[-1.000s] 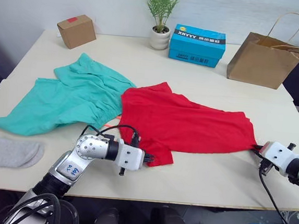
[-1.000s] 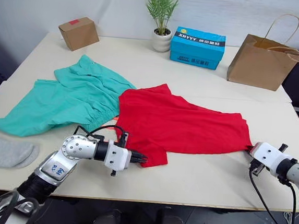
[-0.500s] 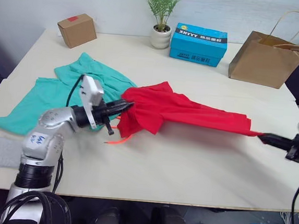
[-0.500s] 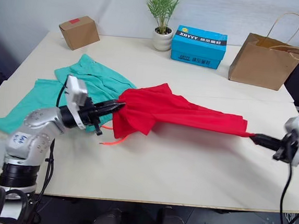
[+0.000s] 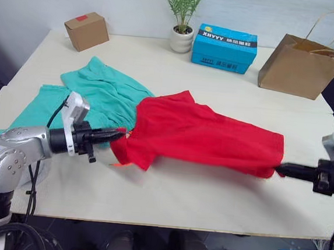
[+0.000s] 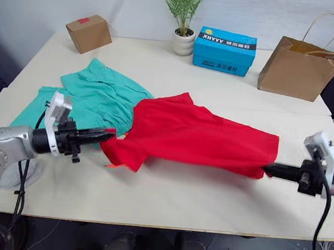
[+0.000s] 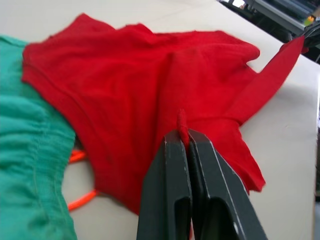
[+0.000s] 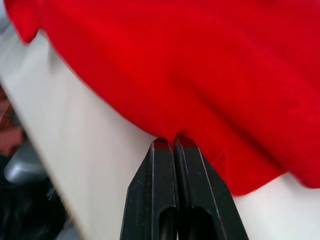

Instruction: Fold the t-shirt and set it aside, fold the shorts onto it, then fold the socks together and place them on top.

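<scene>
We see the pale table [image 5: 208, 193] carrying everything, and on it the red t-shirt [image 5: 207, 137] is the largest thing, stretched across the middle between the two arms, its body partly lifted off the surface at both gripped ends. To its left lie the teal shorts [image 5: 93, 98], spread flat with one edge tucked under the shirt's near left corner; a bit of their orange drawstring [image 7: 82, 200] peeks out beneath the red cloth in the left wrist view. Along the far edge stand a brown paper bag [image 5: 298, 66], a blue box [image 5: 225, 48], a small cardboard box [image 5: 86, 31] and a potted plant [image 5: 183, 18] (all well apart from the garments). The left claw [image 5: 119, 135] is pressed together on a fold of the t-shirt at its left end, a ridge of red fabric pinched between its fingers [image 7: 172, 190]. The right claw [image 5: 280, 167] is likewise closed on the t-shirt's right lower edge, the cloth caught at the tips of its fingers [image 8: 160, 175]. We cannot make out the socks with any certainty.
</scene>
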Robot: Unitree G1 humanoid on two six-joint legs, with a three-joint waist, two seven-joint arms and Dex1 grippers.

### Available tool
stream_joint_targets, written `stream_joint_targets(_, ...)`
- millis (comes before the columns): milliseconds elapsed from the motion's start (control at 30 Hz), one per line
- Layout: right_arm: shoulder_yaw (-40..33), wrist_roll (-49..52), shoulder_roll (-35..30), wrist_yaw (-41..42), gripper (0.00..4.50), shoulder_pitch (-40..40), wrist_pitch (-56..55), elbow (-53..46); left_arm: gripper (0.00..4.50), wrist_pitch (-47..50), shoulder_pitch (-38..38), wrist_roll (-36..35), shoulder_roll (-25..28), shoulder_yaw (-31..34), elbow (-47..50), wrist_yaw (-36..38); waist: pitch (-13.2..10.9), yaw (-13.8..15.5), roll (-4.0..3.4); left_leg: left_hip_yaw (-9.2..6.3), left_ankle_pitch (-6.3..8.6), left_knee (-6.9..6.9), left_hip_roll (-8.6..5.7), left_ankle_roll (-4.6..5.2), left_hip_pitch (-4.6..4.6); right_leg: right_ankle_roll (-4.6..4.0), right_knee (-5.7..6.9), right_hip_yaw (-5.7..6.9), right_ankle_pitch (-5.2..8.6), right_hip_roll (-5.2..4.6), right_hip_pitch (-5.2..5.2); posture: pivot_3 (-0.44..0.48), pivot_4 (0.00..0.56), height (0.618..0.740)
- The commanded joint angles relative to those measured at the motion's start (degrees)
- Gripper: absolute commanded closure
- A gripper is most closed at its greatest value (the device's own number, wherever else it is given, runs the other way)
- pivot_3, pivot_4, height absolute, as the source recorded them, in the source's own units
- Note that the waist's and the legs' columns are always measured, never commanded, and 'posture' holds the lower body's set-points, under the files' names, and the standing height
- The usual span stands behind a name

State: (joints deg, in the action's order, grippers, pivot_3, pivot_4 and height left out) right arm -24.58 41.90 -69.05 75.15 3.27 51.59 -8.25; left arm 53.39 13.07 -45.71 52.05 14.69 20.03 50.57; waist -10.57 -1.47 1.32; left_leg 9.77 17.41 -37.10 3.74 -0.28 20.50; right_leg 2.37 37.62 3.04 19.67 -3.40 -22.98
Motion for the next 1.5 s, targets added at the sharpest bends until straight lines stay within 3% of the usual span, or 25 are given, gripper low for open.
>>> stream_joint_targets(33,-4.8,1.1,-3.8,6.6,4.47,7.4,2.7,-7.1,4.50,-2.3,-6.1,1.1,7.5,-0.7,5.9,9.2,0.0,-0.1,0.04,0.00,0.01,0.03,0.00,0.00,0.01,-0.01,-0.03,0.00,0.00,-0.01,-0.02,0.000,0.150,0.740)
stream_joint_targets(167,-2.2,0.7,-4.2,8.2,4.47,7.3,-0.5,-10.1,4.50,-12.4,-3.2,8.0,7.5,-7.3,1.7,12.9,0.0,-0.1,0.01,0.01,0.14,0.02,-0.01,0.04,-0.07,-0.09,-0.04,0.00,-0.03,-0.06,0.05,0.000,0.150,0.740)
stream_joint_targets(233,2.1,-1.2,-2.5,5.4,4.47,-1.6,-4.6,-5.9,4.50,-15.8,6.7,9.8,3.4,-10.1,-5.0,13.3,-0.1,-0.1,0.06,0.01,0.33,0.04,-0.02,0.07,-0.08,-0.17,-0.15,0.00,-0.09,-0.05,0.10,0.000,0.150,0.740)
stream_joint_targets(333,7.5,-12.5,7.8,-3.8,4.47,-30.2,-30.4,14.4,4.50,-27.7,31.6,17.3,-7.7,-10.7,-26.2,4.6,-0.6,-0.1,0.37,-0.01,0.05,-0.14,0.00,0.20,-0.16,-0.26,-0.30,0.14,-0.55,0.05,0.31,0.000,0.150,0.740)
stream_joint_targets(367,8.7,-16.8,10.6,-7.4,4.47,-39.9,-39.6,22.4,4.50,-34.0,40.0,21.1,-10.3,-10.2,-34.8,-0.1,-0.6,-0.1,0.40,-0.05,-0.29,-0.22,0.02,0.32,0.37,-0.30,-0.63,0.27,-1.06,0.13,0.01,0.000,0.150,0.740)
stream_joint_targets(500,12.2,-32.2,14.2,-27.6,4.47,-70.2,-68.2,50.0,4.50,-58.8,67.4,28.7,-13.9,-4.7,-62.6,-17.7,-0.7,-0.5,0.33,0.41,-1.23,0.00,-0.15,0.44,1.65,0.02,-0.56,-0.05,-1.66,0.05,-1.54,0.000,0.150,0.740)
stream_joint_targets(600,13.2,-38.4,13.6,-38.2,4.47,-82.9,-81.2,60.5,4.50,-72.6,81.5,29.9,-12.2,-0.7,-74.2,-24.1,-0.7,-0.6,0.33,0.58,-0.97,0.03,-0.09,0.12,2.49,-0.08,0.05,0.01,-1.15,0.09,-2.80,0.000,0.150,0.740)
stream_joint_targets(700,14.2,-40.6,13.1,-39.9,4.47,-85.3,-86.3,64.6,4.50,-77.5,84.9,29.1,-11.5,0.4,-77.1,-18.7,-0.7,-0.5,0.33,0.60,-0.91,-0.03,-0.13,0.13,2.78,-0.09,0.91,0.85,-1.11,-0.01,-3.56,0.000,0.150,0.740)
stream_joint_targets(800,13.5,-38.6,13.4,-36.1,4.47,-81.4,-87.8,65.0,4.50,-77.2,80.9,28.2,-11.0,-1.0,-74.3,-7.9,-0.7,-0.4,0.31,0.78,-0.79,-0.06,-0.04,0.32,2.71,-0.09,1.15,1.57,-1.11,-0.04,-3.56,0.000,0.150,0.740)
stream_joint_targets(867,12.8,-36.7,13.3,-32.4,4.47,-75.0,-87.9,63.4,4.50,-72.0,72.7,26.0,-10.9,-1.0,-68.8,-2.4,-0.7,-0.4,0.30,1.06,-0.75,-0.03,-0.01,0.40,2.73,-0.15,1.07,1.68,-1.07,-0.05,-3.56,0.000,0.150,0.740)
stream_joint_targets(1033,11.7,-31.5,12.9,-22.8,4.47,-55.2,-83.6,56.1,4.50,-61.8,45.7,25.2,-9.3,-2.9,-47.0,3.3,-0.9,-0.5,0.21,1.01,-0.69,-0.45,0.08,0.35,3.00,-0.30,0.85,1.44,-0.96,-0.23,-3.52,0.000,0.150,0.740)
stream_joint_targets(1100,10.5,-28.1,12.9,-17.5,4.47,-43.1,-83.1,50.9,4.50,-56.1,29.1,25.0,-7.4,-5.5,-32.6,6.5,-1.0,-0.9,0.20,0.99,-0.67,-1.07,0.10,0.45,3.16,-0.28,1.19,1.28,-1.00,-0.37,-3.51,0.000,0.150,0.740)
stream_joint_targets(1167,10.4,-26.2,12.5,-12.2,4.47,-30.4,-83.1,46.0,4.50,-48.4,13.4,23.3,-4.3,-8.6,-17.5,9.8,-1.0,-1.2,0.20,0.93,-0.62,-1.12,0.11,0.53,2.62,-0.26,1.21,1.07,-1.05,-0.41,-2.88,0.000,0.150,0.740)
stream_joint_targets(1233,10.6,-26.6,11.9,-9.9,4.47,-21.6,-84.7,43.8,4.50,-41.5,4.9,20.5,-2.6,-9.5,-7.5,9.5,-1.0,-1.1,0.19,0.86,-0.55,-0.95,0.10,0.52,1.73,-0.29,0.66,1.02,-1.02,-0.38,-1.98,0.000,0.150,0.740)
stream_joint_targets(1367,9.2,-26.3,11.8,-8.9,4.47,-10.4,-83.9,40.6,4.50,-35.3,-4.5,20.3,1.0,-10.4,2.4,10.4,-1.0,-0.6,0.17,0.68,-0.63,-1.02,0.07,0.48,1.32,-0.36,0.66,1.01,-1.18,-0.39,-1.45,0.000,0.150,0.740)
stream_joint_targets(1500,8.0,-26.8,11.3,-8.2,4.47,-2.6,-84.9,40.2,4.50,-35.2,-10.5,23.2,4.6,-12.0,5.5,12.5,-0.8,-0.5,-0.09,0.62,-0.58,-0.59,0.07,0.32,0.09,-0.46,0.30,1.01,-1.14,-0.34,-0.36,0.000,0.150,0.740)
